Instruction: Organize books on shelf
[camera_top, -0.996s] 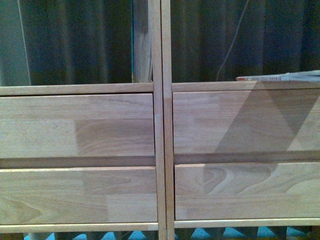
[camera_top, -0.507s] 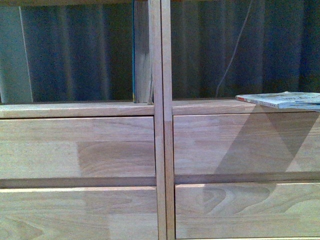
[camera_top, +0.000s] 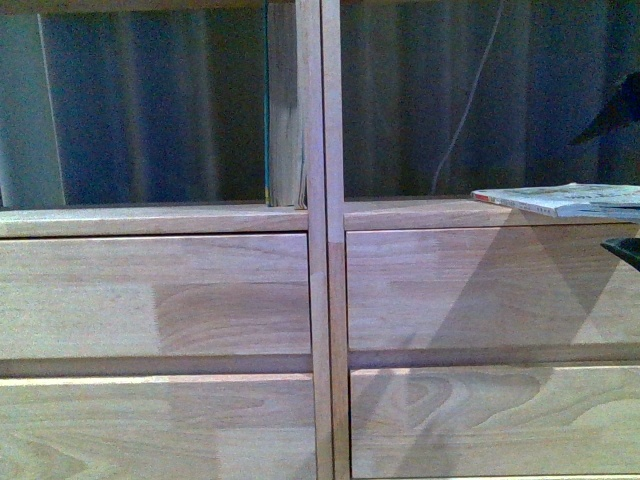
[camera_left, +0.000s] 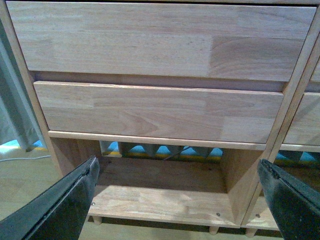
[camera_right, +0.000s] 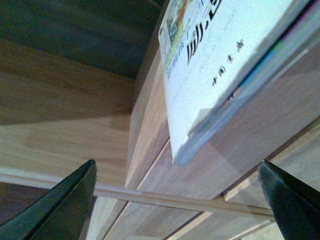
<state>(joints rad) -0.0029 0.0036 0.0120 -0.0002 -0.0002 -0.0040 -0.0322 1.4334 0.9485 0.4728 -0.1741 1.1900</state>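
Right pincer (camera_right: 176, 165) gapes near flat, perhaps glossy books (camera_right: 215, 75).

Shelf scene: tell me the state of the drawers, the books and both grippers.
Drawers: all shut.
Books: stacked flat on the shelf, not gripped.
Left gripper: open, empty.
Right gripper: open, empty, near the books.

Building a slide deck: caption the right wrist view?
Open right gripper faces stacked books lying flat at the front edge of the light-wood shelf.
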